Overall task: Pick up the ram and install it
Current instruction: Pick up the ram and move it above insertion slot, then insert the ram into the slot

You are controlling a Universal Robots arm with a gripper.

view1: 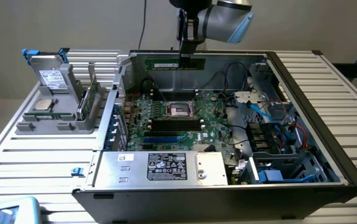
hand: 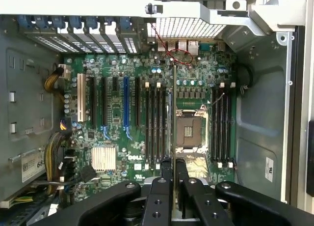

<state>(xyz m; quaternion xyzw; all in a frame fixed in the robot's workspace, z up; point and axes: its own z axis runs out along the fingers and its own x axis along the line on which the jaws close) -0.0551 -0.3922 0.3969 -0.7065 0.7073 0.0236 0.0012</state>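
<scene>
One open computer case (view1: 303, 140) lies on the slatted worktop (view1: 35, 158), its motherboard (view1: 166, 126) exposed. Over the board, clear of its slots, the ram (view1: 166, 63) hangs level, clenched between the fingers (view1: 185, 52).

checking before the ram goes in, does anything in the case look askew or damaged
Nothing stands out. The ram hangs level in the jaws above the motherboard, whose memory slots sit empty and straight. No damaged parts show.
</scene>
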